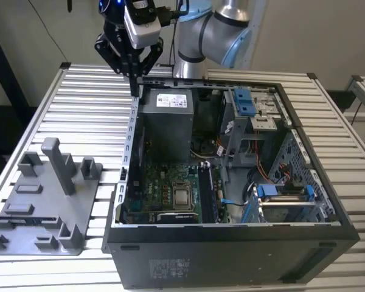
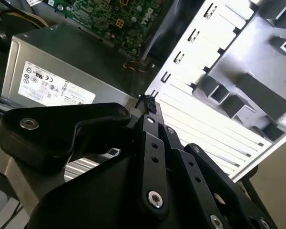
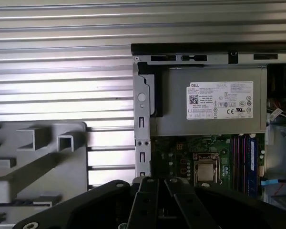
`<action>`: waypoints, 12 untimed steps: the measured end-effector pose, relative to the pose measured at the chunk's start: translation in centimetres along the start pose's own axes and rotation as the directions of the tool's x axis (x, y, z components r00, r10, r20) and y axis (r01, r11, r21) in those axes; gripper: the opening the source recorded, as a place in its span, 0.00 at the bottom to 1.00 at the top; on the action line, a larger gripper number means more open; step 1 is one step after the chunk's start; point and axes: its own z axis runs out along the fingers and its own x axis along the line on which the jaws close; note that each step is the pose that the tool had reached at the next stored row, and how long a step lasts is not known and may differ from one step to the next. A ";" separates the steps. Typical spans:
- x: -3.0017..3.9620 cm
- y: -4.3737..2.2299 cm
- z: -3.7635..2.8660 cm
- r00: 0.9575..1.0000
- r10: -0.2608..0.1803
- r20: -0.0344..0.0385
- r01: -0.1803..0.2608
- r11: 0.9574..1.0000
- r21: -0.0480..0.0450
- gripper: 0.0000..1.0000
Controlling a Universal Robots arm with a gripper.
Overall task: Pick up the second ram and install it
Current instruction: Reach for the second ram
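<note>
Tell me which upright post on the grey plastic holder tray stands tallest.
The narrow grey post near the middle of the grey plastic holder tray; surrounding blocks are clearly shorter.

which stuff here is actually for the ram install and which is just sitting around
For the job: tool; second ram, likely the dark stick in the grey tray; memory slots.
Just lying about: power supply; processor; blue drive bracket; slatted table.
</note>
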 end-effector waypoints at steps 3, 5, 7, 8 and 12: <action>0.79 -0.04 0.06 1.000 -0.005 0.000 0.005 1.000 0.003 0.11; 1.29 -0.07 0.12 1.000 -0.009 0.000 0.009 1.000 0.006 0.11; 1.81 -0.09 0.19 1.000 -0.012 0.000 0.012 1.000 0.009 0.11; 2.08 -0.10 0.22 1.000 -0.014 0.000 0.014 1.000 0.010 0.11; 3.10 -0.16 0.36 1.000 -0.022 0.000 0.022 1.000 0.017 0.11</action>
